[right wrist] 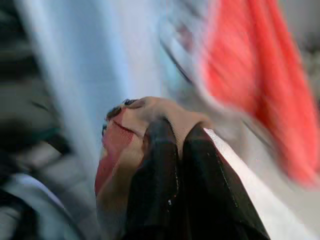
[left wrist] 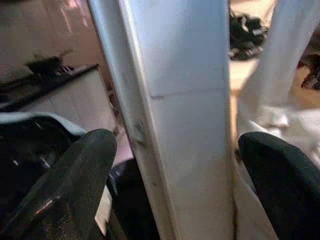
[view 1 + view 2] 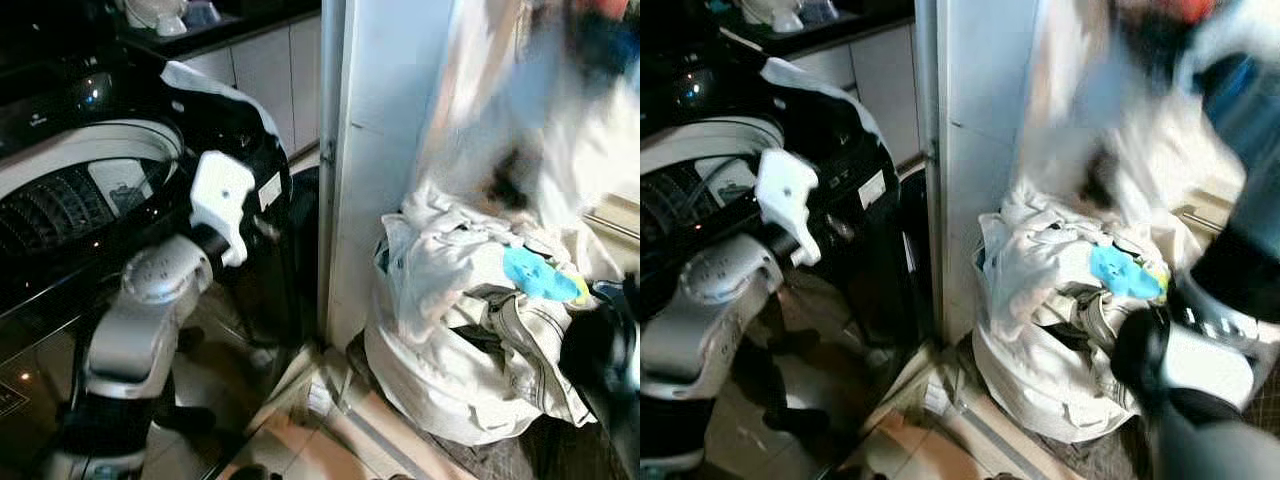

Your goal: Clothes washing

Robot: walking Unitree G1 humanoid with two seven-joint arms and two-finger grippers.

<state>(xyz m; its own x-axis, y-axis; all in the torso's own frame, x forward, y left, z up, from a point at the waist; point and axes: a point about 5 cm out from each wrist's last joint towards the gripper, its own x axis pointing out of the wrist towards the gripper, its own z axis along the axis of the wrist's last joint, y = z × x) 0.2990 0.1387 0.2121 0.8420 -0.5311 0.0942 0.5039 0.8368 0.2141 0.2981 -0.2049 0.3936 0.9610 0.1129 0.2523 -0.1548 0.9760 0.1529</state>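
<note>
Laundry (image 3: 470, 330) sits heaped in a pale bag on the floor, right of a white pillar (image 3: 375, 150), with a bright blue item (image 3: 535, 273) lying on top of the pile. A top-loading washing machine (image 3: 90, 190) stands left of the pillar, its round drum opening visible and a pale trim running along its dark far edge.

The head views show the left arm (image 3: 140, 320) raised in front of the washer, its white wrist block near the drum rim. The left wrist view adds what they cannot: the left gripper (image 2: 175, 175) has its two black fingers (image 2: 70, 180) spread wide with nothing between them, framing the pillar's corner, with the washer's dark side and a white cabinet beyond.

The right arm (image 3: 1200, 370) crosses the lower right corner of the head views, just over the bag's edge, and blurred pale cloth hangs above the pile. The right wrist view shows the right gripper (image 1: 180, 170) with fingers pressed together, pinching a fold of tan and red fabric (image 1: 135, 130); blurred light blue and red cloth surrounds it.

A narrow strip of tiled floor (image 3: 330, 440) lies between the washer's front and the bag, at the pillar's foot.
</note>
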